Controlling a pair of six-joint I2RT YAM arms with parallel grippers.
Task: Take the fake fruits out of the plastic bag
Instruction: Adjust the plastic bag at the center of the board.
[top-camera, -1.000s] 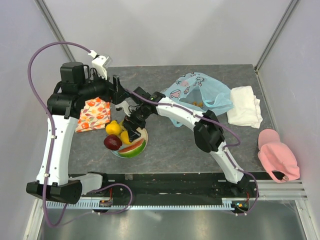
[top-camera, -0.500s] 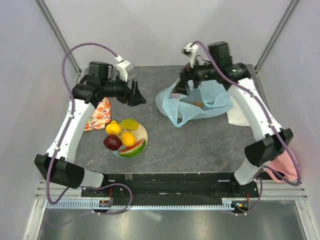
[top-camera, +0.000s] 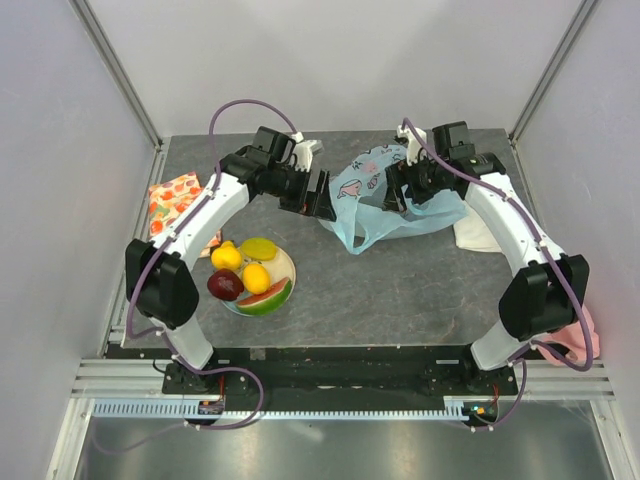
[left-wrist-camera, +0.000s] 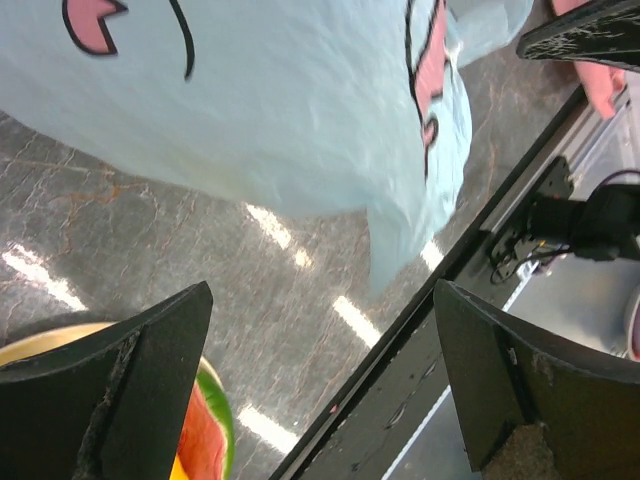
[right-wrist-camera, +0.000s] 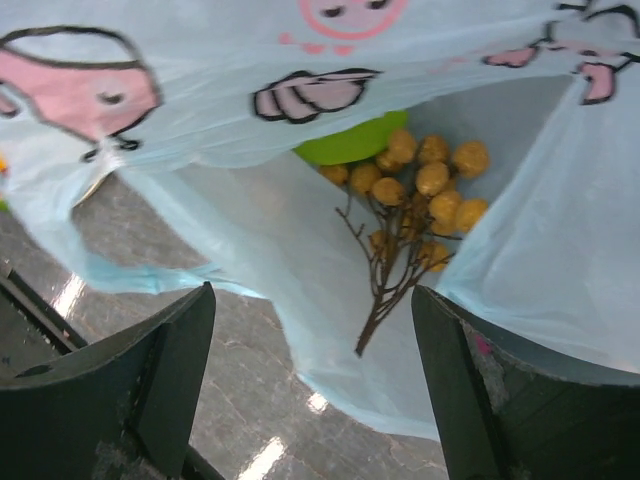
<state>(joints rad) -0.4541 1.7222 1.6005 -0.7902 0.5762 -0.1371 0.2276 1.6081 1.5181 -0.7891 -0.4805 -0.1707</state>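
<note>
Now pin the plastic bag (top-camera: 362, 190), lying on the far counter (top-camera: 400, 285), with the wide-open, empty left fingers (left-wrist-camera: 150, 370); slip the equally wide right fingers (right-wrist-camera: 160, 385) inside, closing on the grape bunch (right-wrist-camera: 420, 190) stem, not film.

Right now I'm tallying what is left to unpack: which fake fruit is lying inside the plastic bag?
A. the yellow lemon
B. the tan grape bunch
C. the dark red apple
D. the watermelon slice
B: the right wrist view shows the tan grape bunch lying inside the plastic bag, while the watermelon slice, apple and lemon sit on the plate.
</note>
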